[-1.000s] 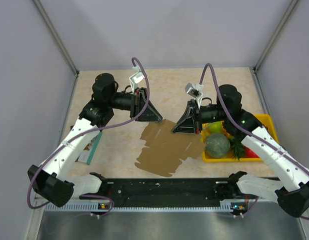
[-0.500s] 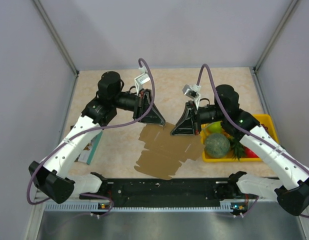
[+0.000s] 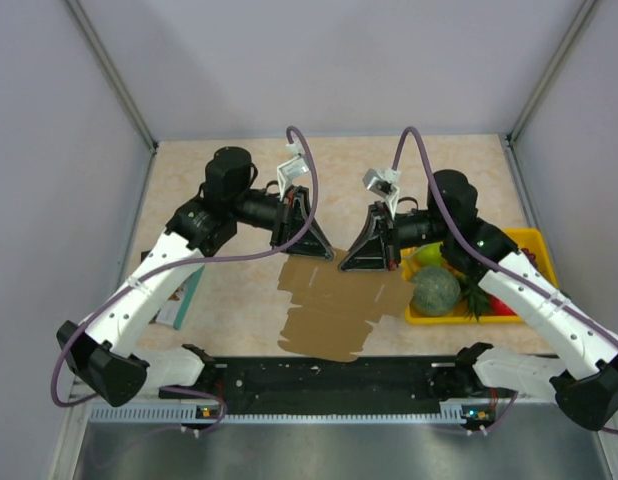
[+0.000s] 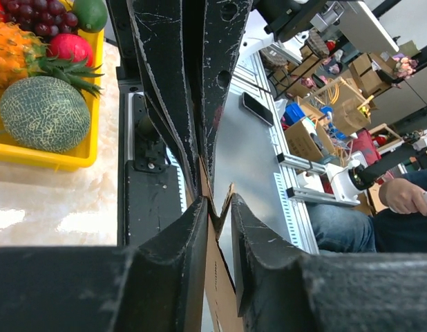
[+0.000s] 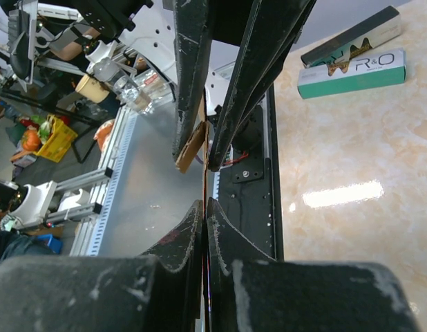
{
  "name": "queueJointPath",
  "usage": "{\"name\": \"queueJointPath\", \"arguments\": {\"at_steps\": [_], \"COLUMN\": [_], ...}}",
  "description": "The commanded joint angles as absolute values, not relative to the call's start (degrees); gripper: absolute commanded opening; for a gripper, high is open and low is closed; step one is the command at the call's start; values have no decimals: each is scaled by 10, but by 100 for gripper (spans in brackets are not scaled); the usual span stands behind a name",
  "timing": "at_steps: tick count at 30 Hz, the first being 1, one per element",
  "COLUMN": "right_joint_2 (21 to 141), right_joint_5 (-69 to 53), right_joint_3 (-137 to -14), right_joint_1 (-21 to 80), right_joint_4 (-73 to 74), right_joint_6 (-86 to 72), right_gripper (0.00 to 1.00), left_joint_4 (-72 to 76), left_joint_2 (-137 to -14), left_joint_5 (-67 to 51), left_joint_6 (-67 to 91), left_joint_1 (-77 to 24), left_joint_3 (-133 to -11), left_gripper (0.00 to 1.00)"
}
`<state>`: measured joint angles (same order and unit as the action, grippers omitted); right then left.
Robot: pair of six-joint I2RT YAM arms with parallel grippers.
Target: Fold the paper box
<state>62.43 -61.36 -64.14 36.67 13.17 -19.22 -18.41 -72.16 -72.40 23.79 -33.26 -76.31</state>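
The paper box (image 3: 329, 305) is a flat brown cardboard sheet in the middle of the table, its far edge raised between the two grippers. My left gripper (image 3: 315, 248) grips that edge from the left. In the left wrist view a folded flap of the box (image 4: 216, 279) sits pinched between its fingertips (image 4: 219, 202). From the right, my right gripper (image 3: 347, 262) holds the same edge. Its jaws (image 5: 204, 202) are shut flat on the thin sheet, seen edge-on, with a brown flap (image 5: 191, 146) beyond them.
A yellow tray (image 3: 534, 240) at the right holds a melon (image 3: 434, 290) and other fruit. A teal-and-white packet (image 3: 184, 295) lies at the left, under the left arm. The black base rail (image 3: 329, 375) runs along the near edge just below the sheet.
My left gripper has moved right and nearer, closer to the right gripper. The sheet's far edge has come with it and the sheet has turned squarer to the table.
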Motion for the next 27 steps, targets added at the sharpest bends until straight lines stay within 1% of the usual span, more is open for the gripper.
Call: {"name": "queueJointPath", "arguments": {"at_steps": [1, 3, 4, 5, 9, 11, 13, 14, 15, 16, 17, 18, 20, 21, 22, 24, 27], "right_joint_2": [622, 627, 628, 630, 623, 618, 611, 610, 608, 607, 605, 605, 599, 595, 592, 583, 565], "right_joint_5": [-607, -599, -595, -592, -577, -563, -555, -551, -551, -551, -555, -556, -561, -564, -569, -593, -626], "right_joint_3": [-650, -650, -650, -650, -646, -643, -641, -636, -633, -630, -625, -623, -618, -616, -614, -606, -588], "right_joint_1": [378, 387, 389, 390, 391, 391, 389, 388, 386, 382, 374, 373, 363, 358, 352, 331, 296], "right_joint_4": [78, 79, 79, 80, 95, 107, 123, 126, 125, 124, 123, 121, 120, 118, 104, 82, 12], "right_joint_6": [-197, -196, -195, -194, -184, -167, -159, -156, -156, -157, -157, -159, -163, -167, -173, -199, -256], "right_gripper": [0, 0, 0, 0, 0, 0, 0, 0, 0, 0, 0, 0, 0, 0, 0, 0, 0], "left_joint_4": [-195, -188, -190, -191, -259, -287, -273, -256, -235, -201, -139, -104, -43, -29, -20, -12, 21], "left_joint_2": [-722, -723, -724, -724, -723, -724, -716, -708, -687, -673, -659, -632, -609, -589, -579, -550, -520], "left_joint_5": [-703, -692, -688, -686, -649, -650, -655, -657, -660, -670, -677, -684, -686, -686, -685, -668, -655], "left_joint_6": [214, 220, 218, 214, 151, 145, 169, 184, 221, 245, 269, 316, 351, 375, 381, 387, 402], "left_joint_1": [-336, -337, -338, -338, -338, -330, -314, -291, -276, -261, -226, -208, -156, -142, -130, -106, -98], "left_joint_3": [-787, -792, -794, -795, -818, -825, -823, -816, -793, -776, -759, -723, -688, -657, -641, -599, -539], "left_gripper": [20, 15, 9, 0, 0, 0, 28, 40, 56, 60, 62, 63, 63, 61, 57, 52, 50]}}
